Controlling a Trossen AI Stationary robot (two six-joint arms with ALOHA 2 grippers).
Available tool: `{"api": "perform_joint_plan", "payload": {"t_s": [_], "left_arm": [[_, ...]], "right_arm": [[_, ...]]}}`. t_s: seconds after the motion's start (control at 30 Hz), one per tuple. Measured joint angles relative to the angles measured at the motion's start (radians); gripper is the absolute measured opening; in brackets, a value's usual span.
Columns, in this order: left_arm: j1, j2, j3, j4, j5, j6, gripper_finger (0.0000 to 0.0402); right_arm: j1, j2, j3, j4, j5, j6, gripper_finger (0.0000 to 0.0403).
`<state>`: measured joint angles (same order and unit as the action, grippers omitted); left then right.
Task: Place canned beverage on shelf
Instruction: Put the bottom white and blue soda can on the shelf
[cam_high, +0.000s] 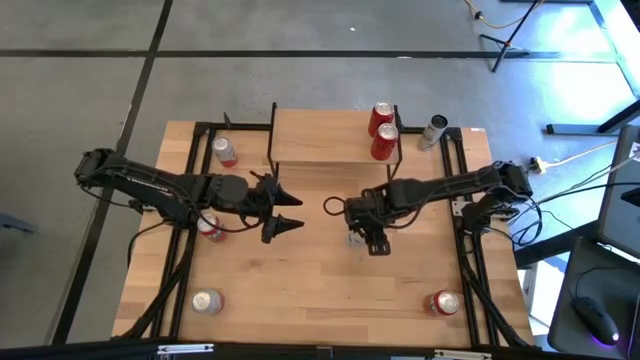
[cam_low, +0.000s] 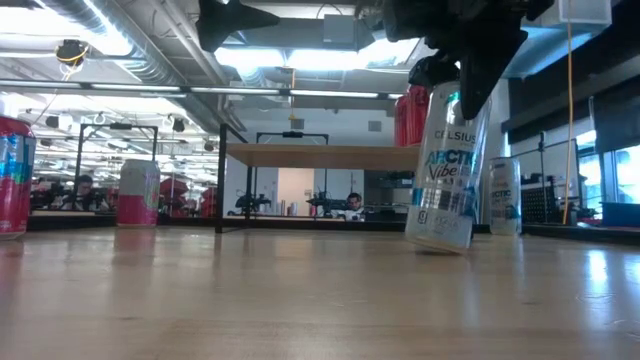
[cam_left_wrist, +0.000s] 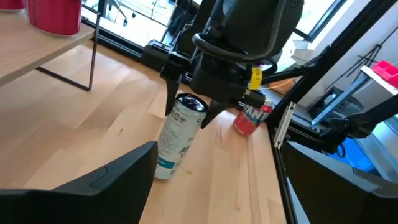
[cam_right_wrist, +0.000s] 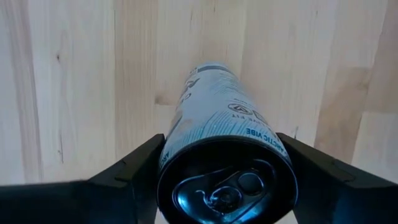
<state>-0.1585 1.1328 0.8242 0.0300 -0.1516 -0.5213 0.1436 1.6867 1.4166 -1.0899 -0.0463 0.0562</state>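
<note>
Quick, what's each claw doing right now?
Left gripper: open, holding nothing.
Right gripper: jaws around the tilted white can; grip cannot be told.

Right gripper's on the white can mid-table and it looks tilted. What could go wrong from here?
1. The white can leans with its base on the table; if the right gripper has only a loose hold at the can's top, it may topple or slip.
2. Two red cans already stand at the shelf's right end, so a placement there risks knocking them.
</note>
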Motion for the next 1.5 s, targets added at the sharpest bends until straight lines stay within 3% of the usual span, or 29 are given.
{"api": "perform_joint_plan", "payload": {"t_s": [0.23,0.47,0.67,0.83,1.07,1.3,1.43,1.5], "left_arm": [[0.0,0.0,0.0,0.0,0.0,0.001,0.0339],[0.0,0.0,0.0,-0.001,0.0,0.008,0.0339],[0.0,0.0,0.0,0.0,0.0,0.007,0.0339],[-0.001,0.024,0.0,0.014,-0.019,-0.048,0.0339],[-0.041,0.212,0.005,0.144,-0.106,-0.129,0.0339],[-0.086,0.481,0.161,0.138,-0.208,-0.149,0.0339],[-0.095,0.625,0.249,0.136,-0.227,-0.125,0.0339],[-0.093,0.685,0.277,0.139,-0.233,-0.135,0.0339]], "right_arm": [[0.0,-0.003,-0.003,0.006,0.001,0.018,0.0317],[0.0,-0.05,-0.003,0.004,0.001,0.042,0.0322],[0.001,-0.178,-0.03,-0.012,0.001,0.07,0.0319],[0.001,-0.379,-0.22,0.13,0.03,0.12,0.0319],[0.0,-0.587,-0.511,0.395,0.055,0.157,0.0319],[0.0,-0.587,-0.614,0.445,0.099,0.139,0.0319],[0.0,-0.572,-0.677,0.58,0.056,0.016,0.0319],[0.0,-0.554,-0.702,0.651,0.09,-0.011,0.0319]]}}
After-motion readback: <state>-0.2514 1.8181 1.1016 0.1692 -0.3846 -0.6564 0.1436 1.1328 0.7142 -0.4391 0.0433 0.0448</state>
